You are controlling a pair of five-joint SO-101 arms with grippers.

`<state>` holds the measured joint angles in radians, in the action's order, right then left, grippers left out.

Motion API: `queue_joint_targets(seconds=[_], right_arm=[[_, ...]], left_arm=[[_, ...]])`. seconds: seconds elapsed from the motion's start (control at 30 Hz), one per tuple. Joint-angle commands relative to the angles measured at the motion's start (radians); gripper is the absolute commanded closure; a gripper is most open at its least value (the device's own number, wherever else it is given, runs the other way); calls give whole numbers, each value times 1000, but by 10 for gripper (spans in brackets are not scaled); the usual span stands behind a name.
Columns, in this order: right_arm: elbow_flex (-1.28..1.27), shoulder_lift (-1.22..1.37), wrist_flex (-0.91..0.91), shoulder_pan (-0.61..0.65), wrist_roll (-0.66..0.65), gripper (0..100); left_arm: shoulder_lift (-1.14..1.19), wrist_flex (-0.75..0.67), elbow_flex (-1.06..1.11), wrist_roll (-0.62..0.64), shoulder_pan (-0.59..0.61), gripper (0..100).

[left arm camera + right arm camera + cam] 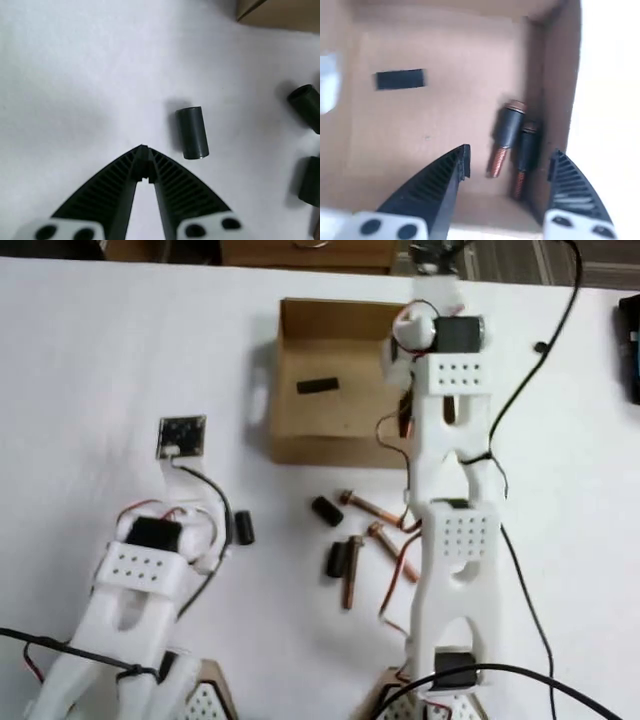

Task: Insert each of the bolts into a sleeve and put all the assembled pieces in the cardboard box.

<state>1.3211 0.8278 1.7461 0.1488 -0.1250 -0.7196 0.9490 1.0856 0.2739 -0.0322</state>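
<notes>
My right gripper (510,152) hangs open inside the cardboard box (300,445), over its right side. Below it two assembled pieces, one (508,129) beside the other (526,150), lie against the box wall, each a copper bolt in a black sleeve. My left gripper (144,150) is shut and empty, low over the table, its tip just short of a loose black sleeve (192,132) lying on its side. On the table in front of the box lie two more sleeves (326,511) (337,559) and three copper bolts (368,504) (352,575) (390,548).
A flat black mark (317,385) sits on the box floor. The right arm (455,490) stretches over the bolts' right side, with wires trailing. A small camera board (182,435) on my left arm's wrist shows left of the box. A dark object (630,335) sits at the right edge.
</notes>
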Motion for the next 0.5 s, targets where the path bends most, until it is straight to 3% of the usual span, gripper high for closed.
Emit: queue_joint_targets(seconds=[0.0,0.13,0.27,0.47], right_arm=[[-196,-232,25,90,-123,755],[-531,-401,24,188,-264,755],[-764,-487,24,274,-384,755],[-850,-512,22,314,-399,755]], left_arm=[[-17,-2,-4,-6,14,980],[-14,-25,18,-5,14,980],[-18,-141,131,0,14,980],[-18,-192,200,-2,14,980]])
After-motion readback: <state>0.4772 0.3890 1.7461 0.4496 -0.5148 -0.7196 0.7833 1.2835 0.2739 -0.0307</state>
